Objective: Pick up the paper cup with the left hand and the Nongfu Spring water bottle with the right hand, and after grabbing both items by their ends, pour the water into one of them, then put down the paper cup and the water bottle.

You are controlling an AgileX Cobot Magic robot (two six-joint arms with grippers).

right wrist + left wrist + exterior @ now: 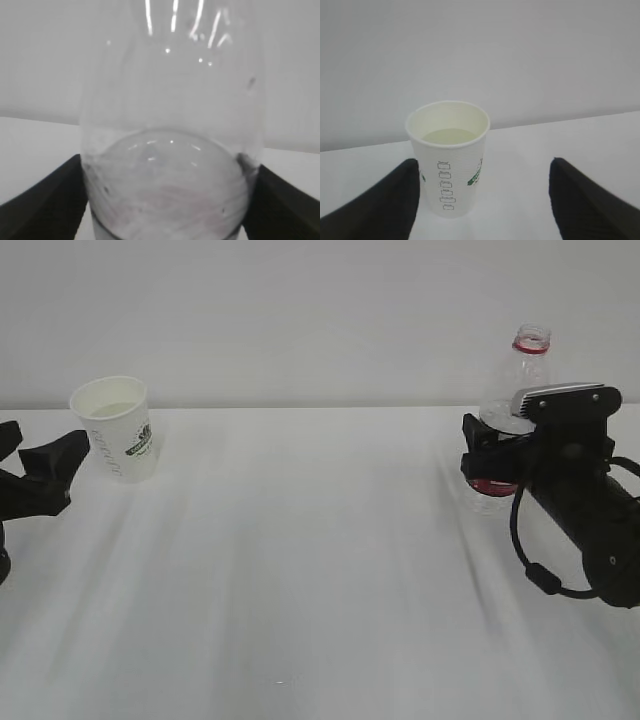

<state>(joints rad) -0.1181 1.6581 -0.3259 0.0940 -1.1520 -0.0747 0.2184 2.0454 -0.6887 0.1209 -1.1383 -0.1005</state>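
Observation:
The paper cup (117, 430) stands upright on the white table at the far left, with pale water (449, 136) inside it. My left gripper (40, 455) is open just in front of it. In the left wrist view the cup (449, 160) stands between the fingers of the left gripper (482, 175), close beside the left finger (385, 205) and far from the right one. The uncapped Nongfu Spring water bottle (528, 365) stands upright on the right. My right gripper (487, 452) is open around its middle. In the right wrist view the bottle (170, 150) fills the right gripper (167, 200), with no gap showing.
The white table (320, 570) stretches between the two arms, ending at a plain pale wall behind. The right arm and its black cable (540, 575) lie low over the table at the right edge.

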